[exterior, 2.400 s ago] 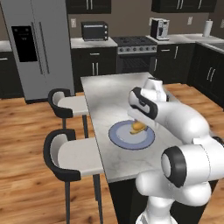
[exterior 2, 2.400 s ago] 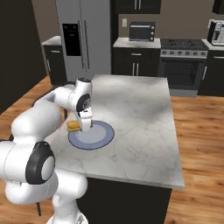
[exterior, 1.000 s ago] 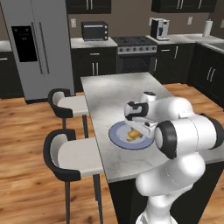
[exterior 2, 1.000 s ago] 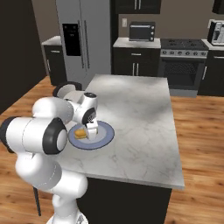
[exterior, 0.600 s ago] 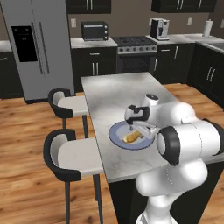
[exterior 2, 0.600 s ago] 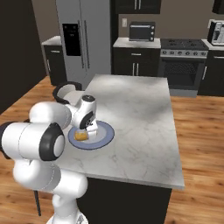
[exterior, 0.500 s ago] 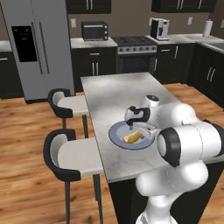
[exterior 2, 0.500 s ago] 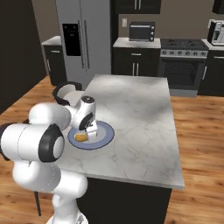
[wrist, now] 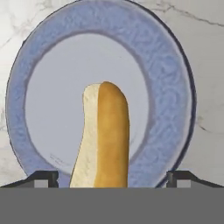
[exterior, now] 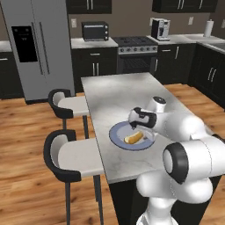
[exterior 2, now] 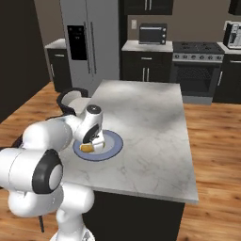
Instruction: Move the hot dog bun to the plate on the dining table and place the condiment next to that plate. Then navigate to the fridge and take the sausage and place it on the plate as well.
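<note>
The yellow-tan hot dog bun (exterior: pixel 133 138) (exterior 2: pixel 86 148) (wrist: pixel 103 140) lies on the pale blue-grey plate (exterior: pixel 117 134) (exterior 2: pixel 112 145) (wrist: pixel 170 83) on the marble dining table (exterior: pixel 114 94) (exterior 2: pixel 150 122). My gripper (exterior: pixel 136 130) (exterior 2: pixel 92 141) (wrist: pixel 112 178) hovers just above the bun and is open. Its fingertips (wrist: pixel 43 178) stand wide on either side of the bun without touching it. The grey fridge (exterior: pixel 37 48) (exterior 2: pixel 89 44) stands shut at the back left. The condiment and the sausage are out of view.
Two black stools with pale seats (exterior: pixel 74 154) (exterior: pixel 66 102) stand along the table's left side. A stove (exterior: pixel 137 55) and dark cabinets line the back wall, with a toaster oven (exterior: pixel 95 31) and a coffee maker (exterior: pixel 160 29) on the counter.
The gripper lowered the bun onto the plate and opened its jaws. The bun now lies free on the plate.
</note>
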